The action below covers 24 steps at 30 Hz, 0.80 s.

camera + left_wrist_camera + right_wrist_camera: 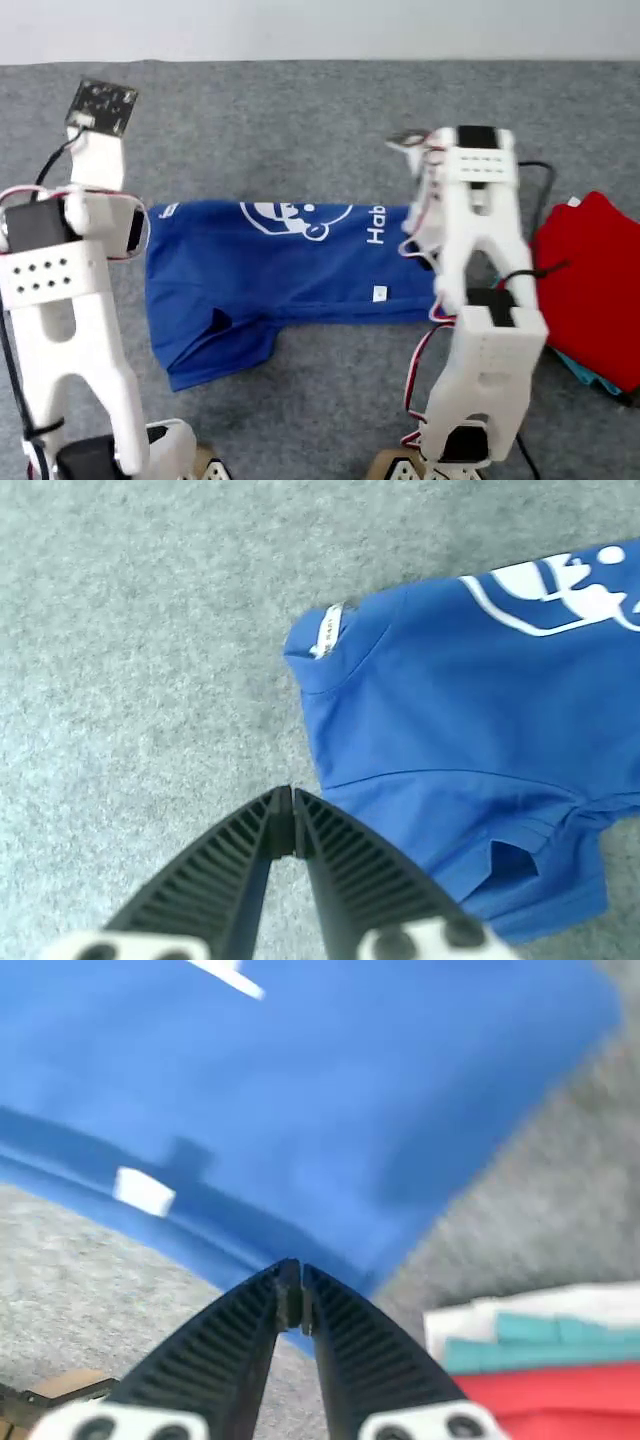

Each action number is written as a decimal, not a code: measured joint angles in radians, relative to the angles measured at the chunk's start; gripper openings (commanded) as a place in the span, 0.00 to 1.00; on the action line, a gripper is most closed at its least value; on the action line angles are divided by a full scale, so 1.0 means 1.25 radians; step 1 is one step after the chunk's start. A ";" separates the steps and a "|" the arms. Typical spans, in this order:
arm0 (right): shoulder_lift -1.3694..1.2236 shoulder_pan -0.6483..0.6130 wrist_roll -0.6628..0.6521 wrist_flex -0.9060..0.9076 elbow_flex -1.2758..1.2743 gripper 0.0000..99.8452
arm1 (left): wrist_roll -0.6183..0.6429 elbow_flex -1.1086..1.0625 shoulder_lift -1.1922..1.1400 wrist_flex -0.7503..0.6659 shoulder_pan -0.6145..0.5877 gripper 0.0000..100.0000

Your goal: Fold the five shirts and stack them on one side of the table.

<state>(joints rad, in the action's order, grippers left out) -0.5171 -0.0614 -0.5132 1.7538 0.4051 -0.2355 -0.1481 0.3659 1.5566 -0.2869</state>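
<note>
Scene: grey carpeted table (300, 110), two white arms side by side, shirts on the surface.
Blue shirt (280, 275) (470, 730) (300, 1090): in the middle of the table between the arms, lying flat, partly folded into a wide band; white print up along the far edge; one sleeve sticking out at the near corner on the left arm's side.
Neck tag (325, 632): white, at the collar on the end of the blue shirt nearest the left arm.
Red shirt (590, 290) (560, 1410): folded, on the table's right side, apart from the blue shirt, on top of a small stack.
Teal shirt (590, 378) (530, 1345): under the red one, edge peeking out.
White layer (470, 1320): showing next to the teal edge in the same stack; kind of garment unclear.
Left arm (70, 290): at the table's left edge, beside the blue shirt.
Left gripper (290, 800): fingers clenched tip to tip, nothing between them, over bare carpet just beside the collar end.
Right arm (485, 300): between the blue shirt and the stack.
Right gripper (293, 1275): fingers pressed together, tips at the blue shirt's edge near its corner; cloth between the tips impossible to tell.
</note>
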 measured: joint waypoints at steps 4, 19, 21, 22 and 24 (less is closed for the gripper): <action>-0.033 -0.077 0.000 0.000 0.000 0.01 | 0.000 -0.048 0.021 -0.020 -0.050 0.00; -0.064 -0.102 0.064 0.000 -0.185 0.01 | 0.000 -0.048 0.032 -0.027 -0.275 0.01; -0.018 -0.122 0.064 0.000 -0.185 0.01 | 0.004 -0.048 0.032 -0.027 -0.286 0.01; 0.005 -0.133 0.064 0.000 -0.185 0.01 | 0.014 -0.048 0.032 -0.027 -0.296 0.01; 0.036 -0.160 0.066 0.000 -0.177 0.01 | 0.039 -0.048 0.032 -0.027 -0.325 0.01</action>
<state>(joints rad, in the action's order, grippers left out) -0.4726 -0.2608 -0.4304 1.7538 0.1841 -0.1864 -0.2079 0.4058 1.5228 -0.6935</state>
